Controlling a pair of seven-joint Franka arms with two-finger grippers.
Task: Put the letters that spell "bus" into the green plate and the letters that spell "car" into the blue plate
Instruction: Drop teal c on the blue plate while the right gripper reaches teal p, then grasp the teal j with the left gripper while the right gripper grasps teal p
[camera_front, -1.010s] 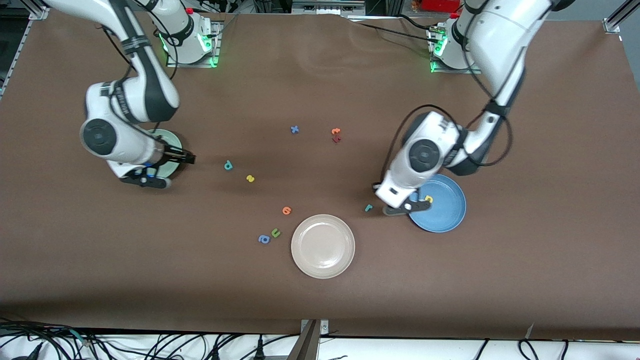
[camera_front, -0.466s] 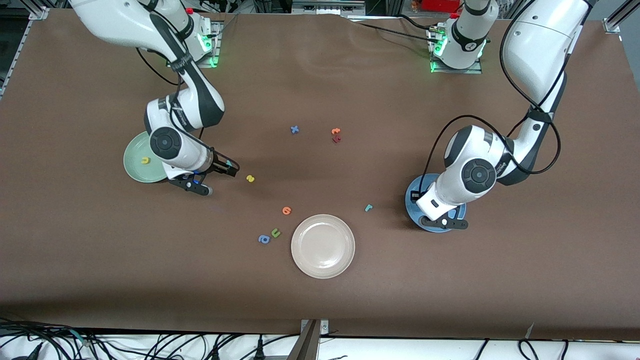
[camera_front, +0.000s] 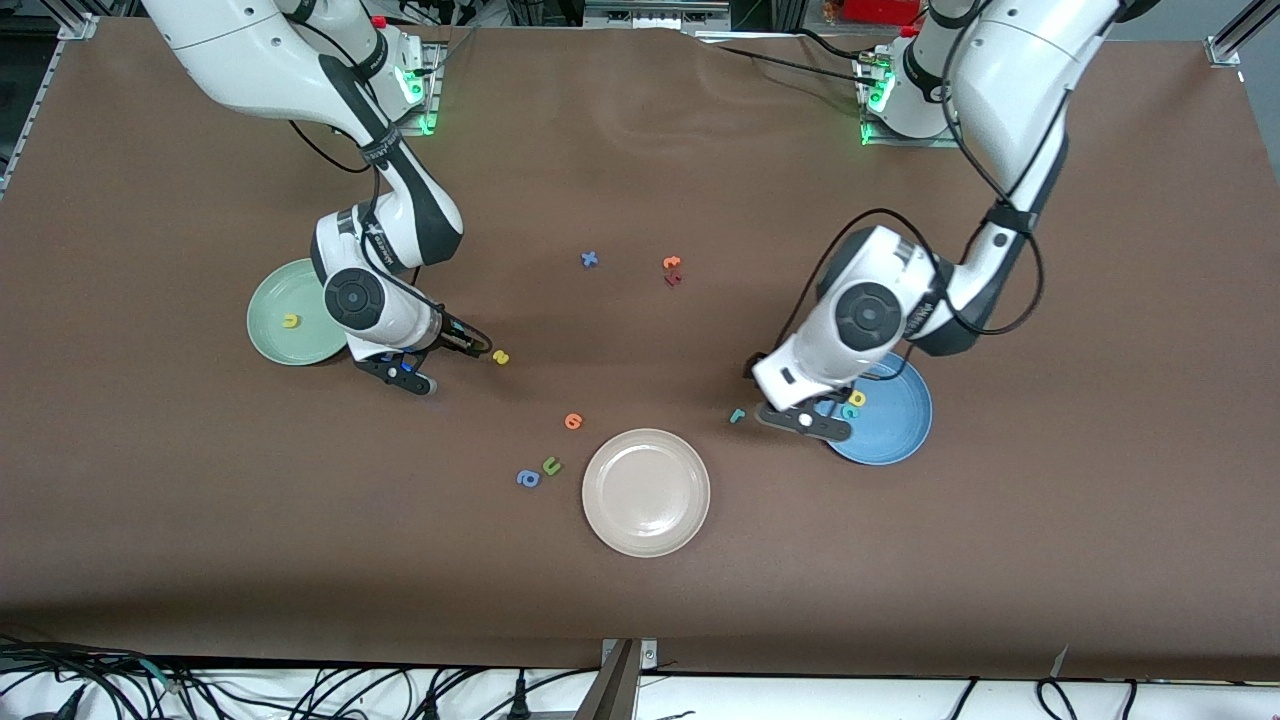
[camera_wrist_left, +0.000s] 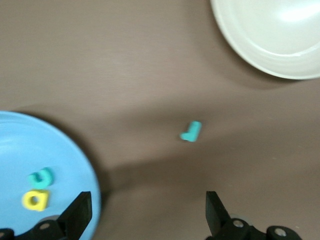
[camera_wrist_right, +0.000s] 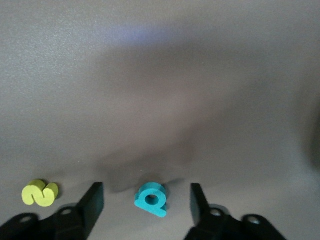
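Observation:
The teal b (camera_wrist_right: 151, 198) lies flat on the table between the fingers of my open right gripper (camera_wrist_right: 145, 202), which touch neither side of it. In the front view that gripper (camera_front: 470, 342) hides the b. The yellow s (camera_front: 501, 357) lies just beside it. The green plate (camera_front: 275, 335) holds the yellow u (camera_front: 290, 321). My left gripper (camera_front: 778, 395) is open and empty over the table by the blue plate's rim (camera_front: 905, 445). The teal r (camera_wrist_left: 191, 131) lies a little ahead of it. In the blue plate sit the teal c (camera_wrist_left: 41, 176) and the yellow a (camera_wrist_left: 35, 199).
A beige plate (camera_front: 646, 525) stands nearest the front camera. Beside it lie a green u (camera_front: 551, 465), a blue a (camera_front: 528, 479) and an orange letter (camera_front: 573, 421). Farther back are a blue x (camera_front: 590, 259), another orange letter (camera_front: 672, 263) and a dark red one (camera_front: 673, 279).
My right gripper left the green plate and came down around the b. My left gripper opened over the blue plate, left the c there, then swung toward the r.

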